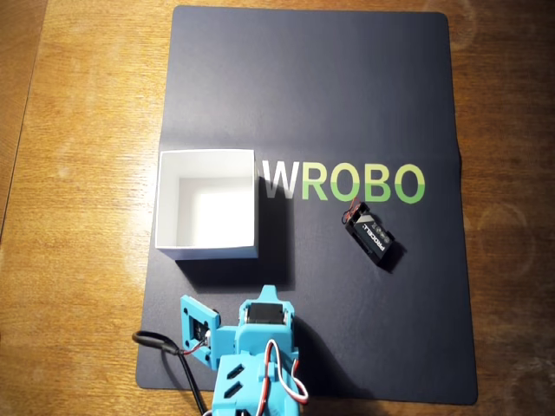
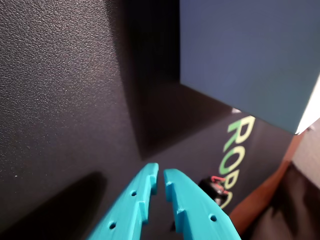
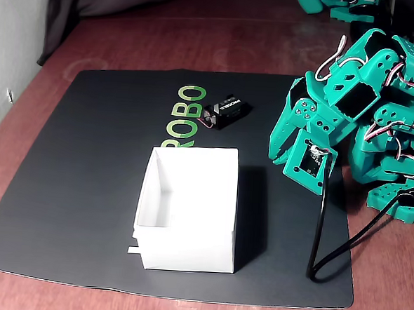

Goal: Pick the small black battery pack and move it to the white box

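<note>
The small black battery pack (image 1: 373,236) lies slanted on the dark mat, right of the white box (image 1: 206,251) and just under the "WROBO" lettering, with red wire at its top end. In the fixed view the pack (image 3: 225,110) sits behind the white box (image 3: 187,249). My teal gripper (image 3: 278,158) hangs low over the mat, right of the box and apart from both. In the wrist view the gripper (image 2: 158,172) has its fingers nearly touching with nothing between them. The box wall (image 2: 250,60) fills the upper right, and the pack (image 2: 211,186) peeks past the right finger.
A dark mat (image 1: 347,87) covers the wooden table (image 1: 78,130). The folded arm (image 1: 260,347) sits at the mat's near edge in the overhead view. A black cable (image 3: 320,232) loops down from the wrist onto the mat. More teal arm parts (image 3: 396,166) stand at the right.
</note>
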Robot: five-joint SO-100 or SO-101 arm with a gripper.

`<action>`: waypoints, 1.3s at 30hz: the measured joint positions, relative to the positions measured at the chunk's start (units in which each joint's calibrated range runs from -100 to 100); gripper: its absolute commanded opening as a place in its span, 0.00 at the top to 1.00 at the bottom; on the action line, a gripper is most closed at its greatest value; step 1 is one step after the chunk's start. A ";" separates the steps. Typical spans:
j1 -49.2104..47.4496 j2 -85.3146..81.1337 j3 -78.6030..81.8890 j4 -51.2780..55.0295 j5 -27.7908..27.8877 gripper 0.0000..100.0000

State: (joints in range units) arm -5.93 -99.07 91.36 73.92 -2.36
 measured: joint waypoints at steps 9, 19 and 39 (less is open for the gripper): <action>0.00 0.00 0.00 0.00 0.00 0.99; -2.60 0.00 0.00 0.00 -0.32 0.99; 13.84 13.14 -33.27 -2.44 -0.53 0.99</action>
State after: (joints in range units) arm 7.91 -85.93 58.09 71.48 -2.89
